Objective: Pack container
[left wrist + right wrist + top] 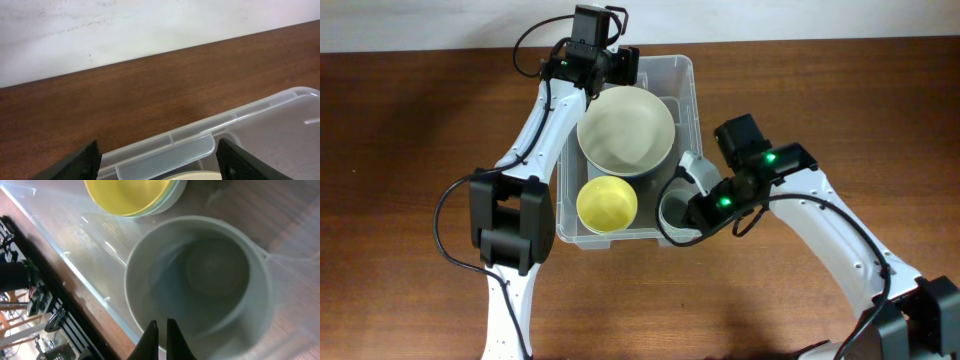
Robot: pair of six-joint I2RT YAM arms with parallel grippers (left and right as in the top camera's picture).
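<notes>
Grey-green round cup, rim pinched by the right end effector, looks nearly seated in the clear rectangular plastic container; next, release it. Left end effector stands wide, empty.

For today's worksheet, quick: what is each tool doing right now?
Left tool: open, holding nothing.
Right tool: closed at the rim of the pale grey round cup; whether it grips it cannot be told.
</notes>
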